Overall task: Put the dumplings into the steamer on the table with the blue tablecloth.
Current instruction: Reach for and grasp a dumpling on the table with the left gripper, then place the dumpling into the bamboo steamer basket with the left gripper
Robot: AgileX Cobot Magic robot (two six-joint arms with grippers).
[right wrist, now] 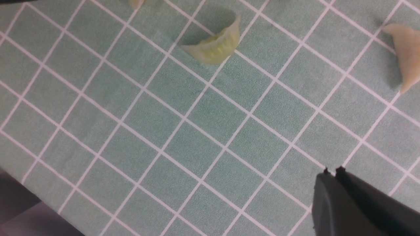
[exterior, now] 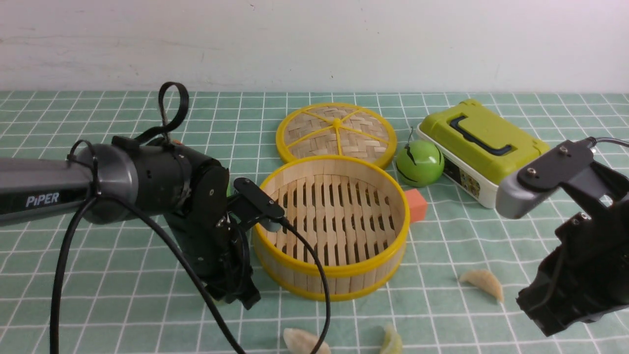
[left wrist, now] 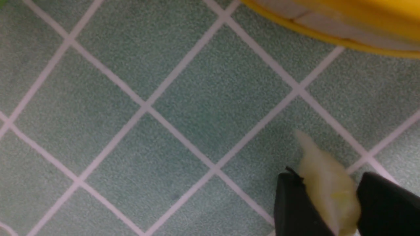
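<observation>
1. One pale yellow-green dumpling (left wrist: 329,183) lay between the left gripper's (left wrist: 328,196) fingers, pinched, just beside the steamer (exterior: 331,280).
2. Three more on the blue tablecloth (exterior: 123,314): cream dumpling (exterior: 305,340) and yellow-green dumpling (exterior: 391,340) on the robot's side of the steamer, tan dumpling (exterior: 484,283) to its right.
3. Steamer stood uncovered, slatted floor bare.
4. Right gripper (right wrist: 331,173): fingertips pressed together, above cloth.
5. Woven lid (exterior: 336,130) lay behind steamer; green ball (exterior: 420,163) near lid.

Two robot arms with dark parts
Left of the steamer (exterior: 328,228), the left arm (exterior: 118,177) has silver-grey tubes, black cables, white "PiPER" letters; the right arm (exterior: 580,236) shows round screws.
</observation>
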